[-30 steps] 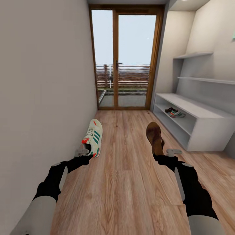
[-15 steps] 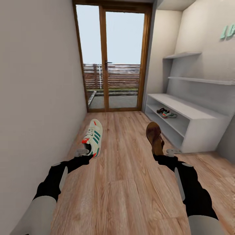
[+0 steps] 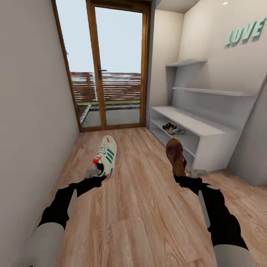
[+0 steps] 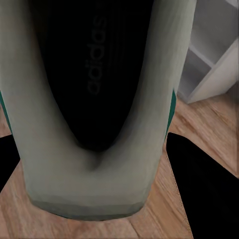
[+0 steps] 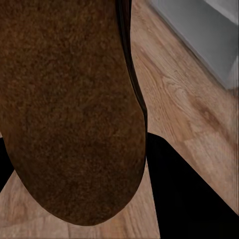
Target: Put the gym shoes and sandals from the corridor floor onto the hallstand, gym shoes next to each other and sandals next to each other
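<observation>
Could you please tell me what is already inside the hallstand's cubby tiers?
In the hallstand, the upper cubby holds a gym shoe with a darker shoe just behind it, apparently a sandal, though it's too small to confirm. The bench top hides the cubby's rear.

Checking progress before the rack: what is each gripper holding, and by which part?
Left gripper holds a gym shoe by its heel end; right gripper holds a sandal by its heel end.

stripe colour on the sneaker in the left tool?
Dark green, three stripes on the white gym shoe; clearest in the head view.
</observation>
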`<state>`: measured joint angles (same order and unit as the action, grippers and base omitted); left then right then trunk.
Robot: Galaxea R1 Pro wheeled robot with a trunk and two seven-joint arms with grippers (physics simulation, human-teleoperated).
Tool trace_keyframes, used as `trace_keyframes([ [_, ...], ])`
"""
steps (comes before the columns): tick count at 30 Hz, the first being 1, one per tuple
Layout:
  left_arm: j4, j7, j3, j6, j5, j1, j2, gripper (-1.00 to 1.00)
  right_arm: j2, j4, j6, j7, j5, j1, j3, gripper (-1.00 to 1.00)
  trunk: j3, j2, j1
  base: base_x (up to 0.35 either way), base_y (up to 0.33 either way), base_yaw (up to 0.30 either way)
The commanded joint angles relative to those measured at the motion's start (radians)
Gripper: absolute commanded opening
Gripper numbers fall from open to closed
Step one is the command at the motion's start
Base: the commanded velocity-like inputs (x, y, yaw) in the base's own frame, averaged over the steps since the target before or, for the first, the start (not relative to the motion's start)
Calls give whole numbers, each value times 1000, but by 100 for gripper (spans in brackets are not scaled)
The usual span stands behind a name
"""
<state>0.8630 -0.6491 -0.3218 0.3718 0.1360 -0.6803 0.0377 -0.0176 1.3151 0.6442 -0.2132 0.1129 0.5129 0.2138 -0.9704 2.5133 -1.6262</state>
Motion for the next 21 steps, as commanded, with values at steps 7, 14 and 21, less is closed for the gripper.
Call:
trace_keyframes([
  [7,2,-10,-6,6,8,-1,2,-100,-1,1,5,-8,7,1,3,-100,-1,0,0,349,0,-277],
  [14,1,-10,-6,6,8,-1,1,-100,-2,1,5,-8,7,1,3,-100,-1,0,0,349,0,-240],
  [21,1,-10,-6,6,8,-1,1,-100,-2,0,5,-4,13,1,3,-100,-1,0,0,349,0,-101],
])
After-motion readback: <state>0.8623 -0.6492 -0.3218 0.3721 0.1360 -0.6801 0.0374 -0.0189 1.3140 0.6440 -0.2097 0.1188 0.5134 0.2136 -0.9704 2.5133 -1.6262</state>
